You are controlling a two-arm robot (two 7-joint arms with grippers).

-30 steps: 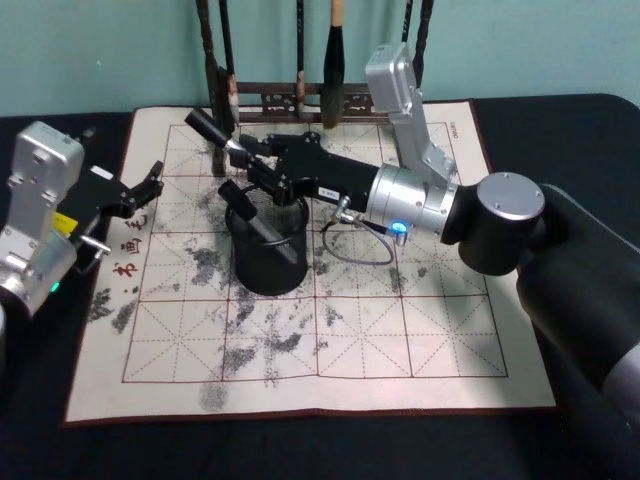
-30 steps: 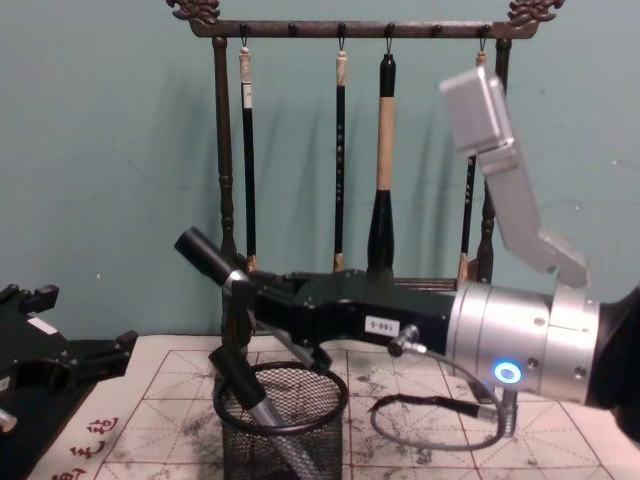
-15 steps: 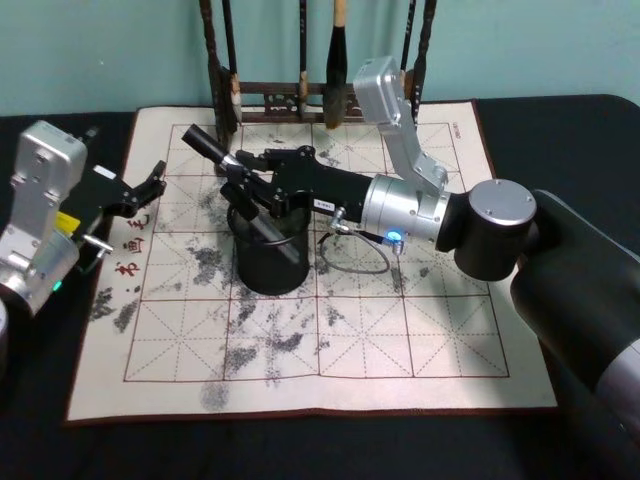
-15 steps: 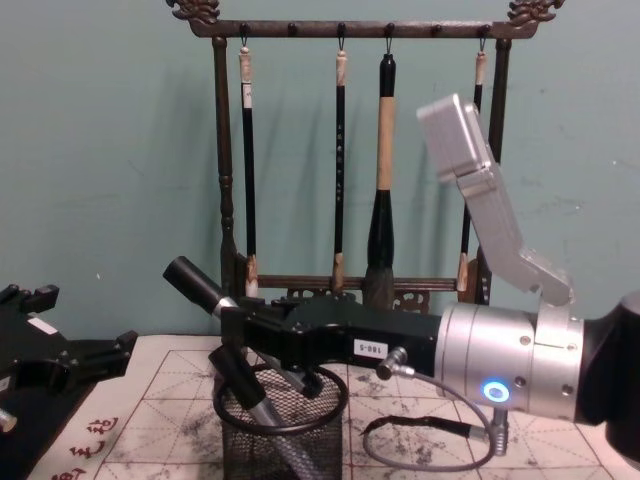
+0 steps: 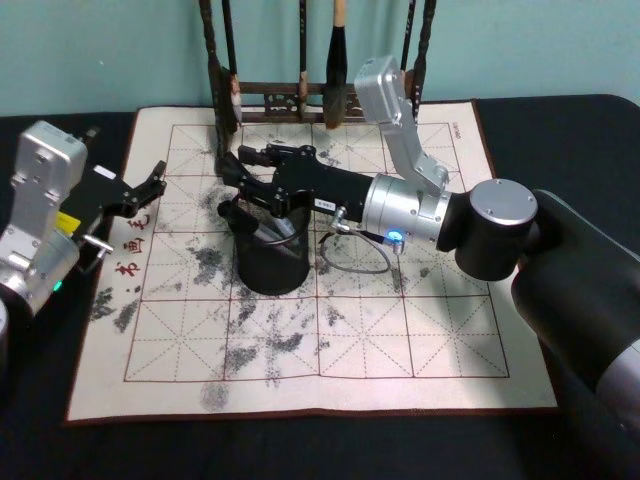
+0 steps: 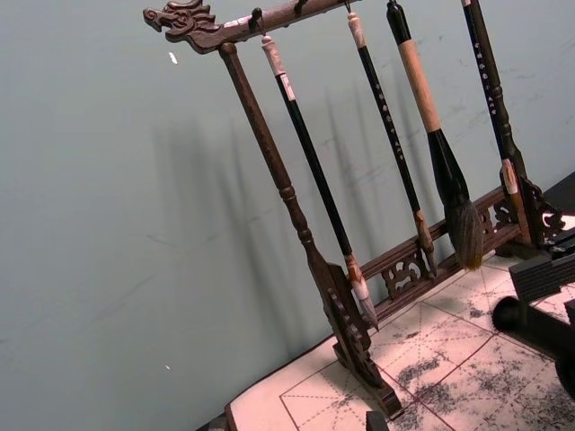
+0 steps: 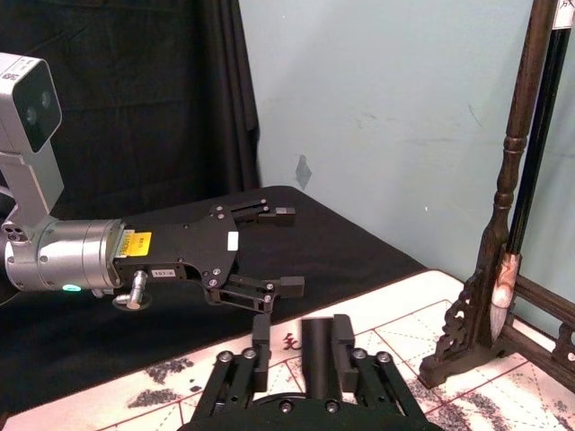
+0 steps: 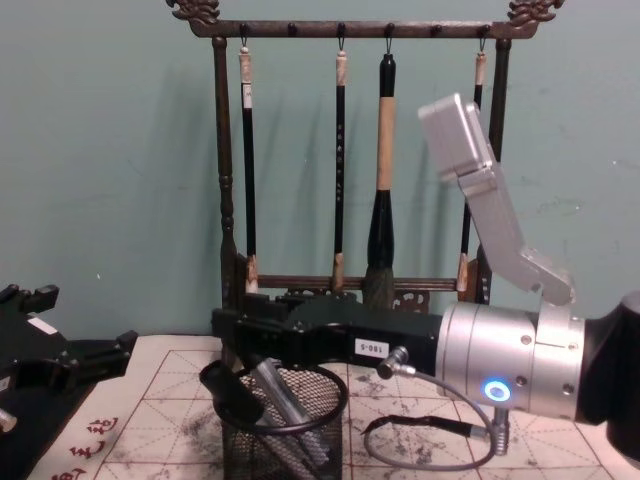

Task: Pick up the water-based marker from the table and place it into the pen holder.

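Plainly visible inside the pen holder: the water-based marker, leaning at a tilt, silver-grey barrel sloping down into the mesh. Also a wide black cap poking above the rim on the cup's left side in the chest view (cannot tell through the mesh whether cap and barrel belong to one piece).

Can place the pen holder upright on the bench, on the ink-stained grid mat, in front of the wooden brush rack and its hanging brushes.

Can place the right end effector just above the cup's rim, reaching in from the right across the mat. Fingers parted, gripping nothing. From the right wrist view, a dark cylinder upright between them with a gap on the left side only.

Can place the left end effector at the mat's left edge, well apart from the cup, low over the bench. Fingers spread wide and empty, seen clearly from the right wrist view.

From the left wrist view, mostly the brush rack against the teal wall.
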